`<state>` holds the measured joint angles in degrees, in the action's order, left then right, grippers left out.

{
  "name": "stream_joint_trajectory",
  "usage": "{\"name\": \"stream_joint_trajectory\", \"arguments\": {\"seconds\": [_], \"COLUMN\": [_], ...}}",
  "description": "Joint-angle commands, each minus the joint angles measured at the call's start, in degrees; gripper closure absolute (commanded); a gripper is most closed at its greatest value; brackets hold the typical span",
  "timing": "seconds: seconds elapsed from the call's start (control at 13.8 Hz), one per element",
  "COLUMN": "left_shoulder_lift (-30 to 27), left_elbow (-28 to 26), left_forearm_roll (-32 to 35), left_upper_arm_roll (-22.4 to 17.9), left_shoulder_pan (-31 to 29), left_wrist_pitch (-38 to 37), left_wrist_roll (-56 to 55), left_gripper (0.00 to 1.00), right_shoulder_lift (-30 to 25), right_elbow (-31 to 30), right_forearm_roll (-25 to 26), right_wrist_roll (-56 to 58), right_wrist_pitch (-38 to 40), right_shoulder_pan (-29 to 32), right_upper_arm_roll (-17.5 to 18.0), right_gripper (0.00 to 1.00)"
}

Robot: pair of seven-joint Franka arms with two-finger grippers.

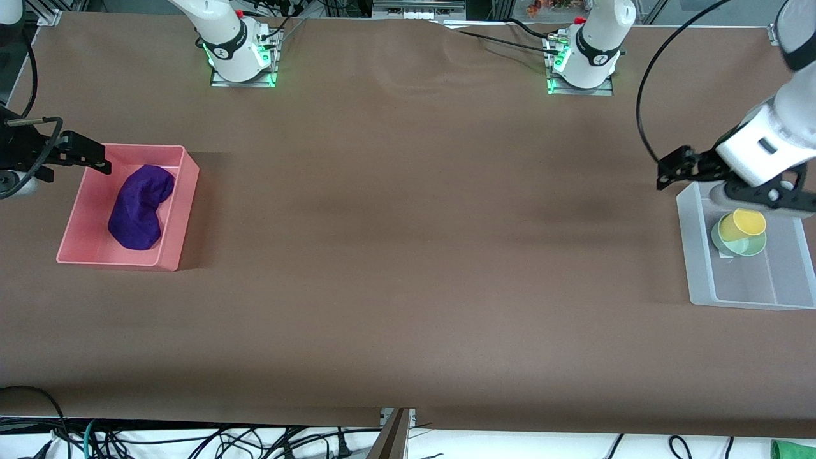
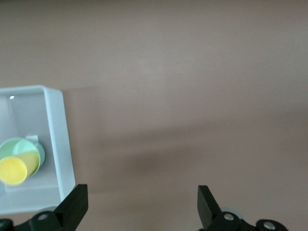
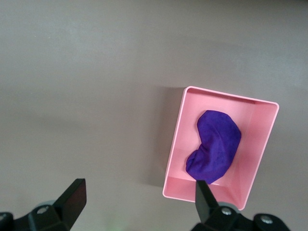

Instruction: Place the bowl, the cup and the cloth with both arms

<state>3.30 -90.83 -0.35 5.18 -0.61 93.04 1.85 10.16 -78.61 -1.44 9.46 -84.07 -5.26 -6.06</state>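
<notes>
The purple cloth (image 1: pixel 137 207) lies in a pink bin (image 1: pixel 182 210) at the right arm's end of the table; the right wrist view shows the cloth (image 3: pixel 216 144) in the bin (image 3: pixel 174 149) too. The yellow cup (image 1: pixel 747 222) leans inside the pale green bowl (image 1: pixel 743 245), both in a clear bin (image 1: pixel 692 255) at the left arm's end. The left wrist view shows the cup (image 2: pixel 13 169), the bowl (image 2: pixel 19 146) and the bin (image 2: pixel 60 139). My left gripper (image 1: pixel 672 169) (image 2: pixel 142 202) is open and empty, in the air beside the clear bin. My right gripper (image 1: pixel 89 156) (image 3: pixel 139 197) is open and empty, over the pink bin's edge.
The brown table (image 1: pixel 408 255) stretches between the two bins. The arm bases (image 1: pixel 242 57) stand along its edge farthest from the front camera. Cables (image 1: pixel 191 440) hang below the table's nearest edge.
</notes>
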Motion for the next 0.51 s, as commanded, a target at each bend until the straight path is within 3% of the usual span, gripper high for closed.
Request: {"name": "stream_joint_trajectory", "arguments": {"seconds": [0.0,0.14,0.43], "left_shoulder_lift": [-9.3,-11.7,-11.7], "left_elbow": [-13.1,-16.8,-16.6], "left_forearm_roll": [-1.0,-1.0,-1.0], "left_upper_arm_roll": [-2.4,-2.4,-2.4], "left_shoulder_pan": [2.5,2.3,1.9], "left_wrist_pitch": [5.6,8.7,8.7], "left_wrist_roll": [-2.4,-2.5,-2.3], "left_gripper": [0.00,0.00,0.00], "right_shoulder_lift": [-0.1,-0.1,-0.1], "right_elbow": [0.6,0.6,0.6], "right_forearm_roll": [0.9,0.9,0.9], "right_wrist_roll": [-0.7,-0.7,-0.7], "right_wrist_pitch": [0.8,0.8,0.8], "right_shoulder_pan": [-0.3,-0.3,-0.3], "right_upper_arm_roll": [0.0,0.0,-0.1], "right_gripper": [0.00,0.00,0.00]}}
